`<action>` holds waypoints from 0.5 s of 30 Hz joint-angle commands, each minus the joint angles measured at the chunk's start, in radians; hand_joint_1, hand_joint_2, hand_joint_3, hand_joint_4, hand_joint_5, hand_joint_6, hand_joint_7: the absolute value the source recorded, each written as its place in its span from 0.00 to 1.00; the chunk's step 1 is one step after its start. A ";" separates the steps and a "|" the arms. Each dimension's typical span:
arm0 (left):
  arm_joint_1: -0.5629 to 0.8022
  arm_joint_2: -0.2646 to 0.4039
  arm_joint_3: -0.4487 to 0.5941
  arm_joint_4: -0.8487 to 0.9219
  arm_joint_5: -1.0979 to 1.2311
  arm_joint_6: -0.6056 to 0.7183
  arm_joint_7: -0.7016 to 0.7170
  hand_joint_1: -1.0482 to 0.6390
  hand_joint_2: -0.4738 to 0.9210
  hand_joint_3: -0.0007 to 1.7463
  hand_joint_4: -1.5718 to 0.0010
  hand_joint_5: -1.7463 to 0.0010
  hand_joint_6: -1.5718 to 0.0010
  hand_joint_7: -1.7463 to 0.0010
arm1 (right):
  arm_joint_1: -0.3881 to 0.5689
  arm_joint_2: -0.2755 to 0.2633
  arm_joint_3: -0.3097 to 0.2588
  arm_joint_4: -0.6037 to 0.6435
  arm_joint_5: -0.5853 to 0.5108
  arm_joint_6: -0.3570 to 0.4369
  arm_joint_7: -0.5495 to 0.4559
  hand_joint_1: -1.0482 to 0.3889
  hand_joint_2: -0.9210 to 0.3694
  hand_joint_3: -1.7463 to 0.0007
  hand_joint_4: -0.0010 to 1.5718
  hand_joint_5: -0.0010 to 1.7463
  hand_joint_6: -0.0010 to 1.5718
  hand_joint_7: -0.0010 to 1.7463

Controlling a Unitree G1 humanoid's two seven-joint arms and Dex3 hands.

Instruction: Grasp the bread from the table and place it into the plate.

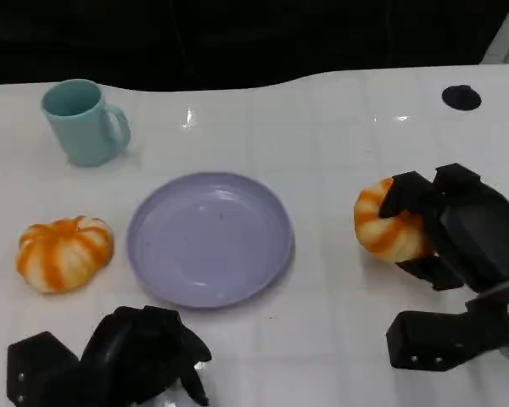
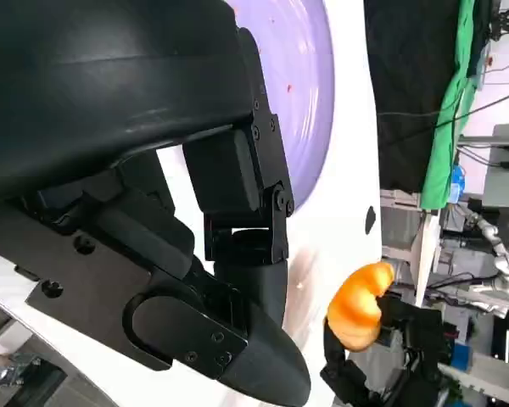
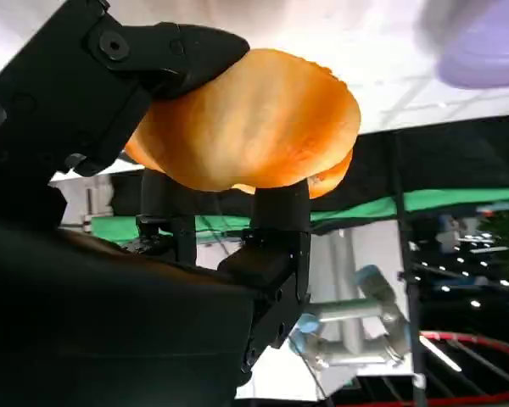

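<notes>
Your right hand (image 1: 445, 229) has the bread (image 1: 388, 222) wrapped in its fingers at the right side of the white table (image 1: 339, 127), well apart from the lavender plate (image 1: 210, 239) that sits at centre. To do this step well, you would lift the bread just free of the tabletop, carry it leftward toward the plate without tilting the wrist, and lower it over the bare middle of the dish before you let the fingers spread; a release near the rim could let the round loaf roll off. In the right wrist view the bread (image 3: 250, 119) is clamped between fingers (image 3: 165, 51) across one face and others below it, so the hold looks firm, though you cannot tell from these pictures whether the loaf rests on the table or is already raised. Your left hand (image 1: 144, 356) hangs low at the near edge with its fingers curled in on nothing, just in front of the plate; keep it there, out of the carrying path. A second orange-striped loaf (image 1: 64, 253) lies left of the plate, and a teal mug (image 1: 83, 121) stands beyond it.
</notes>
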 commanded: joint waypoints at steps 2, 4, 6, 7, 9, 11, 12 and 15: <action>0.009 0.015 0.005 -0.008 0.001 0.002 0.014 0.00 0.91 0.00 0.04 0.48 0.00 0.72 | 0.026 0.006 -0.023 -0.116 0.024 -0.013 0.033 0.63 0.47 0.21 0.63 1.00 0.49 1.00; 0.008 0.016 0.004 -0.006 0.003 0.003 0.014 0.00 0.91 0.00 0.04 0.48 0.00 0.73 | 0.024 0.021 -0.022 -0.137 0.029 -0.015 0.050 0.63 0.49 0.20 0.64 1.00 0.49 1.00; 0.006 0.016 0.003 -0.002 0.005 0.003 0.016 0.00 0.91 0.00 0.04 0.47 0.00 0.72 | 0.016 0.044 -0.020 -0.158 0.035 -0.013 0.074 0.62 0.49 0.20 0.64 1.00 0.49 1.00; 0.005 0.015 0.003 0.000 0.005 0.003 0.016 0.00 0.91 0.00 0.04 0.47 0.00 0.72 | 0.010 0.055 -0.020 -0.163 0.038 -0.019 0.079 0.61 0.49 0.20 0.63 1.00 0.49 1.00; 0.002 0.014 0.004 0.009 0.000 -0.002 0.009 0.00 0.90 0.00 0.04 0.47 0.00 0.72 | -0.001 0.082 -0.020 -0.168 0.044 -0.028 0.089 0.61 0.48 0.21 0.63 1.00 0.49 0.99; 0.001 0.011 0.004 0.011 -0.002 -0.004 0.008 0.00 0.90 0.00 0.04 0.48 0.00 0.72 | -0.020 0.110 -0.015 -0.172 0.051 -0.035 0.111 0.61 0.47 0.21 0.63 1.00 0.50 0.98; 0.001 0.010 0.003 0.012 -0.005 -0.005 0.005 0.00 0.90 0.00 0.04 0.48 0.00 0.72 | -0.029 0.124 -0.013 -0.173 0.049 -0.032 0.120 0.61 0.48 0.21 0.63 1.00 0.50 0.97; 0.001 0.007 0.003 0.012 -0.010 -0.006 0.000 0.00 0.90 0.00 0.04 0.48 0.00 0.72 | -0.059 0.161 -0.008 -0.167 0.044 -0.015 0.155 0.60 0.46 0.22 0.63 1.00 0.50 0.97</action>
